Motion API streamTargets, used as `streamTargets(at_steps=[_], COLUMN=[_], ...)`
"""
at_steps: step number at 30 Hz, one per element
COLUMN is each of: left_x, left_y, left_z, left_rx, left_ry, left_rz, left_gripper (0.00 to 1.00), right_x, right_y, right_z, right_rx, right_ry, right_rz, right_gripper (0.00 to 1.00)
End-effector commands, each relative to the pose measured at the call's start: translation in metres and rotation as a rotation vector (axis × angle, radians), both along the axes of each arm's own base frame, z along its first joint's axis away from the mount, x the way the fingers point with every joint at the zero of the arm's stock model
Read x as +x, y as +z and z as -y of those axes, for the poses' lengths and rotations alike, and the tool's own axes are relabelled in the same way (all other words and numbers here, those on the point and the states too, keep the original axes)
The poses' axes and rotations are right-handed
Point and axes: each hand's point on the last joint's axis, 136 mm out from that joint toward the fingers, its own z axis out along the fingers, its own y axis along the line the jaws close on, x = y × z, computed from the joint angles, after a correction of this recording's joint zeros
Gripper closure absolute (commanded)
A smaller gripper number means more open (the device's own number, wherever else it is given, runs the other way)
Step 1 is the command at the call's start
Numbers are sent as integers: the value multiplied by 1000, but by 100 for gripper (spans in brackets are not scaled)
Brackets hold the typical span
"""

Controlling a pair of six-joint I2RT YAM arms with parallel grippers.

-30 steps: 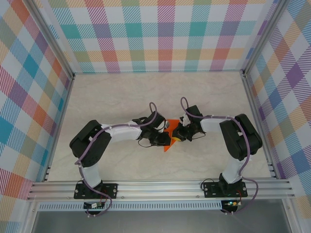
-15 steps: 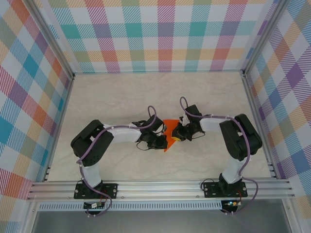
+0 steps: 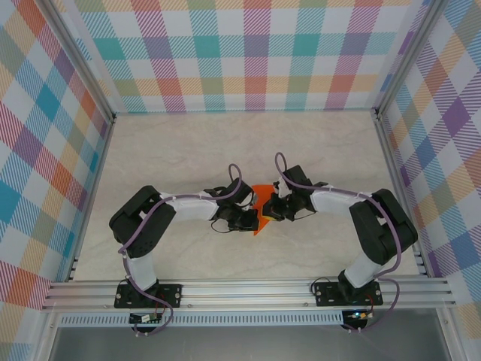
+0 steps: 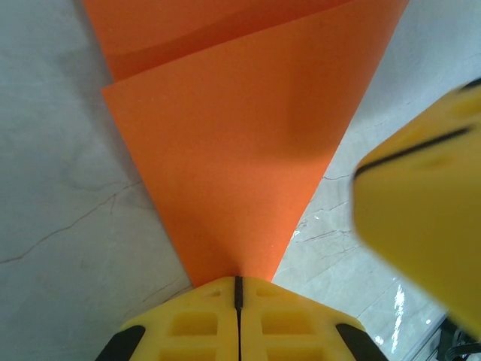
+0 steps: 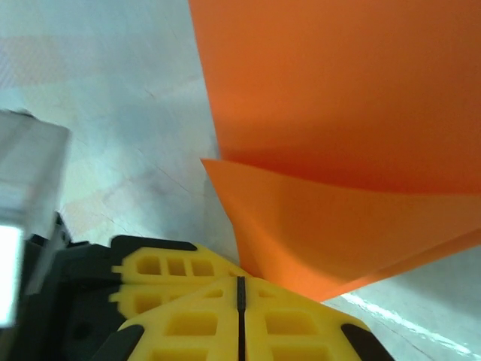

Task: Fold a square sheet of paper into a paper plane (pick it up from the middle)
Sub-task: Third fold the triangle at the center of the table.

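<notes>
Paper [image 3: 262,194]: creased, mid-table toward near edge, held between both grippers.
Left gripper [image 4: 238,282]: clamped on paper tip.
Right gripper [image 5: 240,280]: clamped on folded edge.
Right arm [image 3: 379,226]: elbow swung outward over last second. Judgement: crease tightening.

Pale marble-patterned tabletop [image 3: 188,150], evenly lit, enclosed on three sides by multicolour plaid wall panels [image 3: 248,53]; aluminium extrusion rail [image 3: 248,292] runs along the near edge.
</notes>
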Motion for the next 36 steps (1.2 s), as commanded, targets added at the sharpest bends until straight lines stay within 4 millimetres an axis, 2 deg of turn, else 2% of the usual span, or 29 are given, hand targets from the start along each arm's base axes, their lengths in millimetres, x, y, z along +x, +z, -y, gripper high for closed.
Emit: streamTargets(at_steps=[1,7,12,20,28,36], left_x=[-15,-16,-17,-24,-26,-27], left_y=[-31,-32,-35,-42,-46,-48], left_z=[-32,-33,-38,-49,-50,-51], left_rx=[142,142,163,216,220,222], left_ry=[25,32,36,22,19,12], left_rz=[-65,-66,-67,-79,-93,-96], left_gripper=[94,94,94,95,96,96], right_x=[-8,-18,-13,9,27,40], right_y=[-8,-28,-46,-41,-43,-50], right_z=[-9,-10,6,17,29,51], right_rx=[20,-5,-124,-113,-84,-95], right_ry=[15,26,-10,-102,-151,-196], right_rz=[-28,-74,-73,-59,-43,-43], right_gripper=[92,93,92,91,90,90])
